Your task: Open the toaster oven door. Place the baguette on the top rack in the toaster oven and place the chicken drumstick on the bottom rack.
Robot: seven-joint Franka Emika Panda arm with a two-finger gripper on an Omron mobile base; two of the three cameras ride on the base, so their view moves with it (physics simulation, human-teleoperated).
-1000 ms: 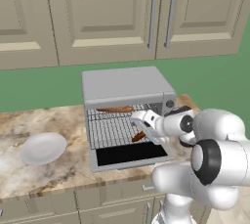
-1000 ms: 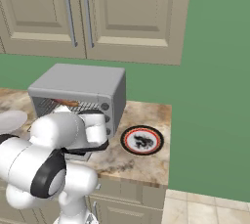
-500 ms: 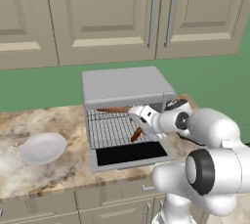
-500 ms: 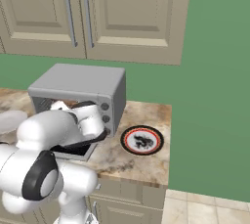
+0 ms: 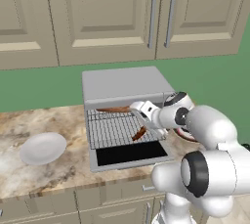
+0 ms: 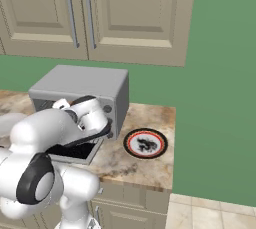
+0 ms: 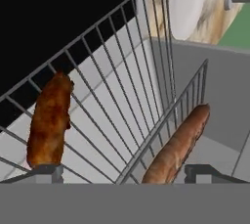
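Observation:
The toaster oven stands on the counter with its door folded down flat. On the top rack lies the long brown baguette, also in the hand view. Lower down, the stubby reddish-brown chicken drumstick rests on the bottom rack, which is slid out over the door. My gripper hovers just above the drumstick, open, with nothing between its fingertips.
A white plate sits on the marble counter left of the oven. A red-rimmed plate with a dark pattern lies to the oven's right. Wall cabinets hang above. My arm reaches across the oven's front right corner.
The drumstick was lying on the slid-out rack. It still lies on that rack, and the gripper has opened and lifted slightly off it.

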